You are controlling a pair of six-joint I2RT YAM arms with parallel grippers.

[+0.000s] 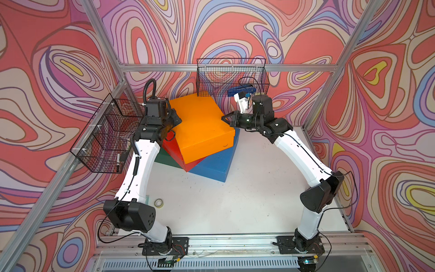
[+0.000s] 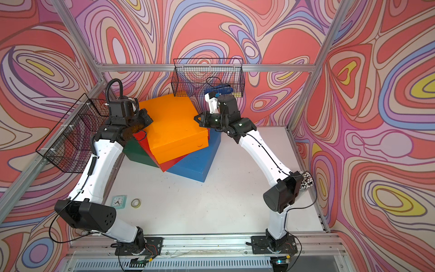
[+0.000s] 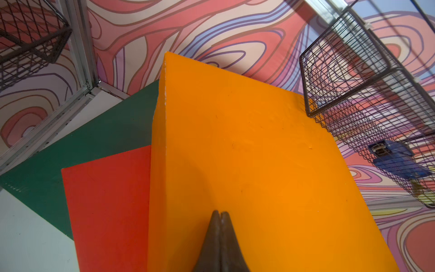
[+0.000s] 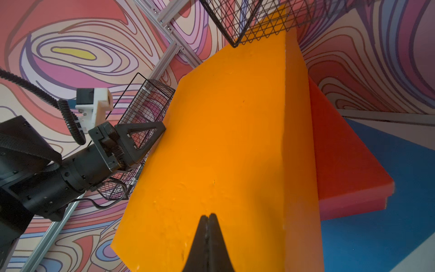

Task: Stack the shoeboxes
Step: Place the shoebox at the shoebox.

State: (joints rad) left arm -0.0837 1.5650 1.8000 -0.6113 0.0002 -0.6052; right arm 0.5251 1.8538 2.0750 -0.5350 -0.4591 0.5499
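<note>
Four shoeboxes are piled askew at the back of the table. The orange shoebox (image 1: 200, 127) (image 2: 174, 127) is on top, resting on the red one (image 1: 174, 150) (image 2: 171, 162). The red one lies across the dark green (image 1: 166, 160) and blue (image 1: 211, 167) shoeboxes. My left gripper (image 1: 177, 120) (image 3: 220, 213) is shut at the orange lid's left edge. My right gripper (image 1: 223, 117) (image 4: 208, 215) is shut at the lid's right edge. Neither has anything between its fingers. Each wrist view shows closed tips over the orange lid (image 3: 259, 164) (image 4: 223, 141); contact is unclear.
A wire basket (image 1: 231, 77) hangs on the back wall just above the orange box's far corner, with a blue device (image 1: 241, 90) in it. Another basket (image 1: 106, 134) hangs on the left wall. A tape roll (image 1: 159, 203) and small clock (image 2: 118, 201) lie front left.
</note>
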